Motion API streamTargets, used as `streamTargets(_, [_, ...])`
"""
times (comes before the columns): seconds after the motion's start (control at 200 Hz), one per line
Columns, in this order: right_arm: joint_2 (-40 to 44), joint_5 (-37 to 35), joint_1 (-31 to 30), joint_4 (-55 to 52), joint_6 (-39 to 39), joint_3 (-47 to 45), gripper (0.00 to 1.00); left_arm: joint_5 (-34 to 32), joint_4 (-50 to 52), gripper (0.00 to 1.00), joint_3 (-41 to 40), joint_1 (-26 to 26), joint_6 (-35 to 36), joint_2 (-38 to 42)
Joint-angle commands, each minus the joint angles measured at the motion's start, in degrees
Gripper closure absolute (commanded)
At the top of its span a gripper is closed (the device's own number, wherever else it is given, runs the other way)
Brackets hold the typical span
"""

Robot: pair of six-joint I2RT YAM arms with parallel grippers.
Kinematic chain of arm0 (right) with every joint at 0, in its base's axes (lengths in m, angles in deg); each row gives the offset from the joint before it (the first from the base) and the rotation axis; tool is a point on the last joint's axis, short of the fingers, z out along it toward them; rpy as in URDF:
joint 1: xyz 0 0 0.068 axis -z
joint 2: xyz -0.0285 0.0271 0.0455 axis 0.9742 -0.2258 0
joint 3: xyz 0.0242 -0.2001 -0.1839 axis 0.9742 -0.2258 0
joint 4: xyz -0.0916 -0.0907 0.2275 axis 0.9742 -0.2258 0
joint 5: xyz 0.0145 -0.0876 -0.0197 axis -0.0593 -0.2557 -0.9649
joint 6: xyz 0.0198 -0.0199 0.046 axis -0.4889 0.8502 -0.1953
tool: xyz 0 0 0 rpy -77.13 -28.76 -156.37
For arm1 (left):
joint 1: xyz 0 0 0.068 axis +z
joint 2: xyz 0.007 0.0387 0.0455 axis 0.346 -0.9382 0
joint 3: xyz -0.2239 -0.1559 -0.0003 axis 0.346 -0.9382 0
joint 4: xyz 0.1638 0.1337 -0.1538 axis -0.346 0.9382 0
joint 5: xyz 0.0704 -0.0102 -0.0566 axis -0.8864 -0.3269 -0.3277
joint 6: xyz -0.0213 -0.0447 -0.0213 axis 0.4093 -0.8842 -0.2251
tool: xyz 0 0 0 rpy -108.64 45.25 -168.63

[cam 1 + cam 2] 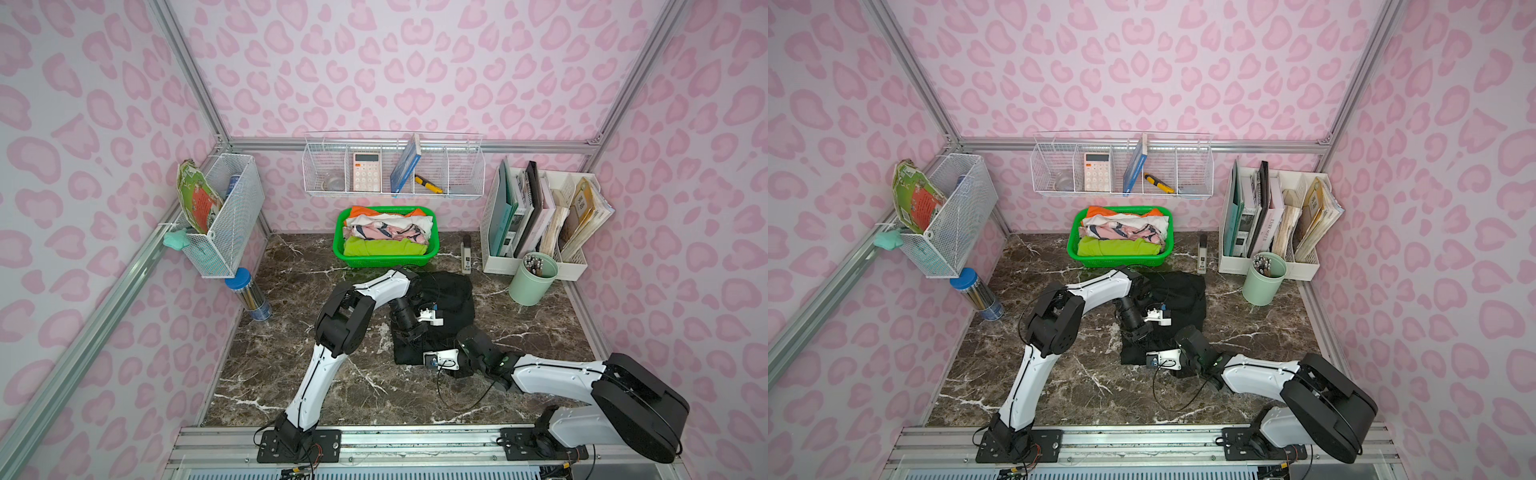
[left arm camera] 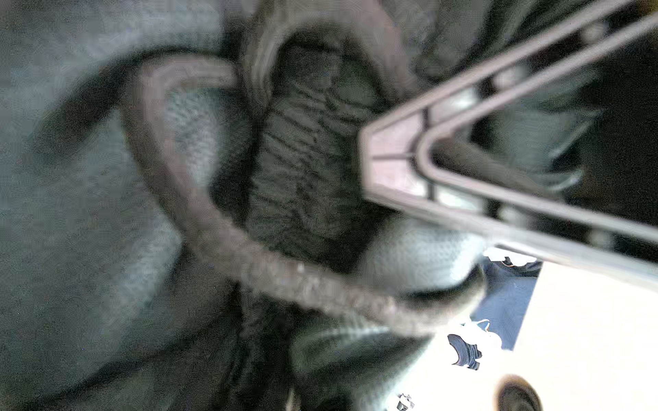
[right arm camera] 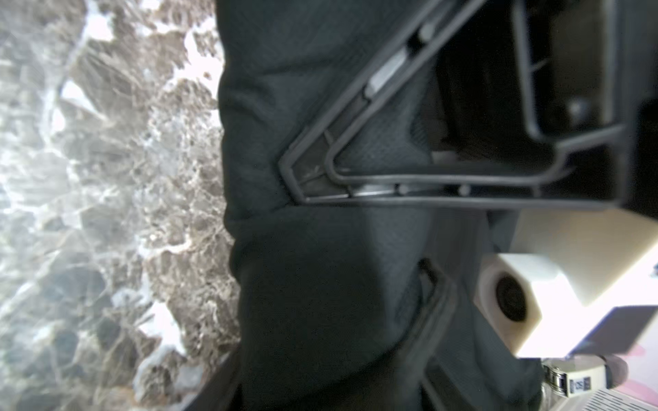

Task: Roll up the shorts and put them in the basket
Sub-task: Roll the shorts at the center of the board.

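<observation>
Pinching the shorts point(image 1: 453, 299) with our left gripper point(image 1: 411, 337), right gripper point(image 3: 352, 220) apart around a fold, we risk the loose drawstring point(image 2: 220, 238) snagging a finger.

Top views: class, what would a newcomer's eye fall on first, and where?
Pink leopard-print walls surround everything. At the back of the dark marble table sits a bright green plastic basket of colourful clothes. Mid-table, the white left arm and right arm bend over crumpled black fabric shorts.
</observation>
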Motion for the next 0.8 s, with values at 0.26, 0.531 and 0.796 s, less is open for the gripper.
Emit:
streamTargets(0.26, [-1.52,6.63,1.34,-10.16,-1.75,2.59,1.0,-7.58,-6.57,0.68,-3.14,0.46,-1.18,2.92])
streamTargets(0.531, [2.23,15.9,5.56,-16.71,-3.91,4.95,1.0,-8.29,-17.15,0.15,-11.9,1.21,-5.99,13.27])
streamTargets(0.796, [1.52,20.4,7.4,-20.97,-4.73,7.29,1.0,-12.87,-26.04,0.14,-23.05,3.03,-10.46,24.5])
